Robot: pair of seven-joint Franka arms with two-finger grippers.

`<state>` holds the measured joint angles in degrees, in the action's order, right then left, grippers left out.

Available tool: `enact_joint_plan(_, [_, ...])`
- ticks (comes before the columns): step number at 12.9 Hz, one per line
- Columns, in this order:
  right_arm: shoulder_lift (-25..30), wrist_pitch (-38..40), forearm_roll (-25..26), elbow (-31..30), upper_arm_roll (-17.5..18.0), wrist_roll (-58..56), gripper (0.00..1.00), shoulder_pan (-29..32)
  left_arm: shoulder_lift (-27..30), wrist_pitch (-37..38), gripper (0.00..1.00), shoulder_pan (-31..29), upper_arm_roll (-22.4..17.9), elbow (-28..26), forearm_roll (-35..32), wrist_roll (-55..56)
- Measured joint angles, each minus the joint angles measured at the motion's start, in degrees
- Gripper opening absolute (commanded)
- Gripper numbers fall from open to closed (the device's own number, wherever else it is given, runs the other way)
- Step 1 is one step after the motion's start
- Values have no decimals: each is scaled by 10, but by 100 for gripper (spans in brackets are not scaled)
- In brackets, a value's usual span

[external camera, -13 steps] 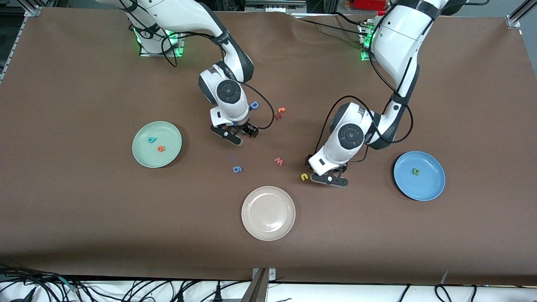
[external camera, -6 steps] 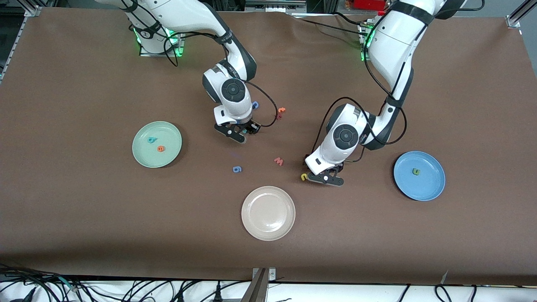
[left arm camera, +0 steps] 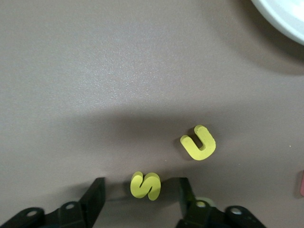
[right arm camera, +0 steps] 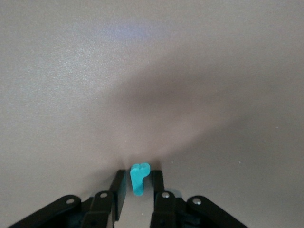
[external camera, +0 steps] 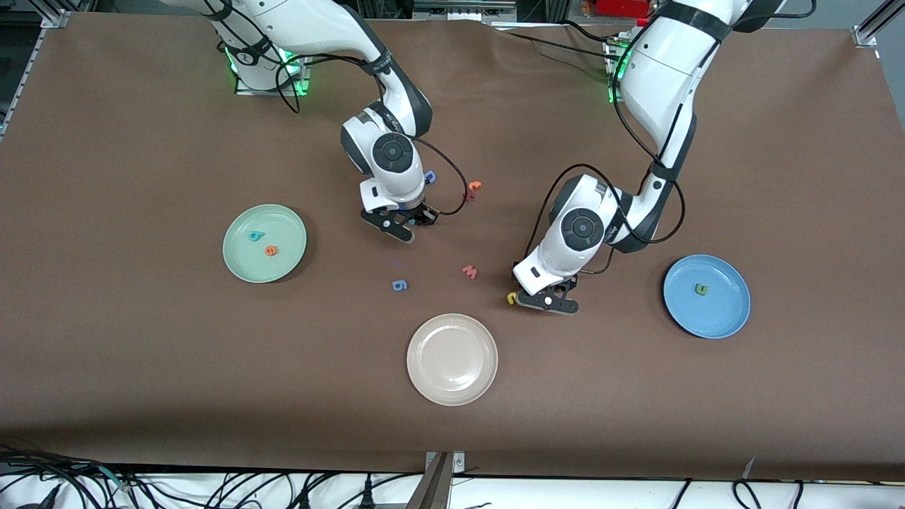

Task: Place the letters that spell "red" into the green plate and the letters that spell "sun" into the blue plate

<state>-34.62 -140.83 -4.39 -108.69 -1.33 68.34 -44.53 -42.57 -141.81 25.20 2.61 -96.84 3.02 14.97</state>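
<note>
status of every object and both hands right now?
left hand: fingers either side of the yellow s, gaps showing
right hand: closing on the teal r
yellow u: flat on the table, beside the s
green plate: holds the teal d and orange e
blue plate: holds the green n
white plate: nothing in it
</note>
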Motion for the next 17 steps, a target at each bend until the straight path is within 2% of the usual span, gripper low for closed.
enact_joint_plan(4, [0,0,1,1,0,0,0,0,0,-9,27,1,-1,1,0,0])
enact_joint_plan(7, [5,16,4,7,-18,-23,0,0,1,-11,12,3,-1,2,0,0])
enact_joint_plan(11, [48,162,4,46,-89,-158,0,1,1,-15,10,4,-6,4,0,-10])
enact_joint_plan(13, [74,223,4,47,-137,-252,0,3,6,-15,11,1,-30,10,0,-54])
enact_joint_plan(15, [88,257,3,40,-179,-337,0,5,22,3,10,-23,-49,11,0,-123])
enact_joint_plan(17, [102,256,3,7,-214,-412,0,6,41,25,10,-61,-55,11,0,-194])
